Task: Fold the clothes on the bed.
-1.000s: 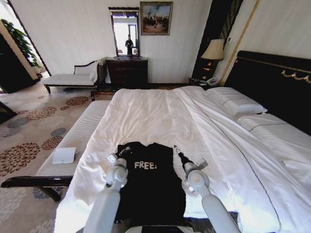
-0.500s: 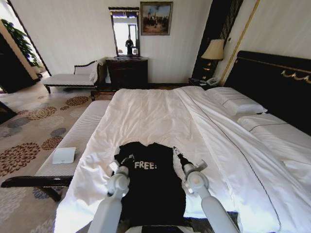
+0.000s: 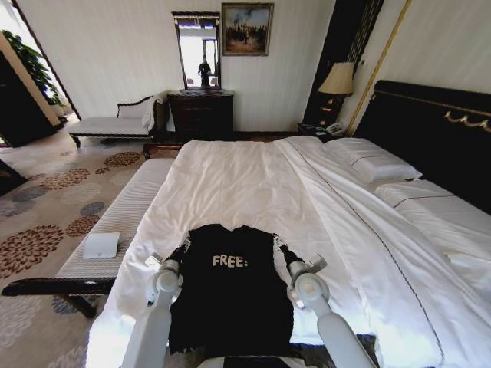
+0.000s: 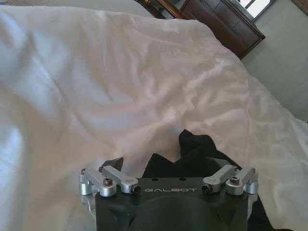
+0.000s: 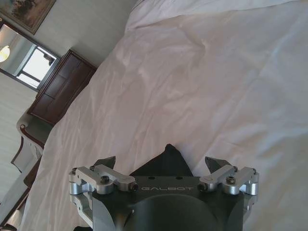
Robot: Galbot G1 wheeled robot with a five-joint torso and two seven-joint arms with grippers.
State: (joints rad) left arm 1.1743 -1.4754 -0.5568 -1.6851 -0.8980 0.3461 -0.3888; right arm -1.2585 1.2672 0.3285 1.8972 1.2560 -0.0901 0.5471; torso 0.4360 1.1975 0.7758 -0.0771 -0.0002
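Both grippers sit at the shoulder end of the T-shirt (image 3: 230, 295), one on each side. Left gripper (image 3: 178, 251) is at the left sleeve edge, right gripper (image 3: 278, 244) at the right one, and in the wrist views both have their jaws spread wide with black cloth bunched between them, nothing pinched yet. The shirt lies flat near the long side edge of the bed (image 3: 253, 184), "FREE!" facing up, hem toward the robot. My guess is the symmetric setup is so both shoulders can get grabbed together for a straight fold.
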